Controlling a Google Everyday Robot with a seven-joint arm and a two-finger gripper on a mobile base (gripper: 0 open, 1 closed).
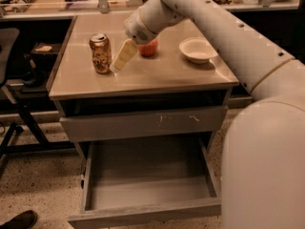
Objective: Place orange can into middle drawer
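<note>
Orange-gold against grey steel in the camera view: orange can point(101, 54) upright on the left part of the tabletop point(162, 78), not yet lifted. Just to its right, end effector point(119, 63) slanting down from the arm, tip close beside the can's base; touching or just apart, cannot tell, but spread open. Behind it, red apple point(149, 48); further right, white bowl point(198, 49), well apart from the can. Below the tabletop, closed scratched drawer front point(143, 124); under that, middle drawer point(147, 187) pulled out, bare grey floor showing. Looks like the reach-to-grasp step, early in the task. Next move probably calls for bracketing the can squarely around its middle without nudging it over to the left, then lifting clear of the tabletop edge and lowering into the open drawer.
</note>
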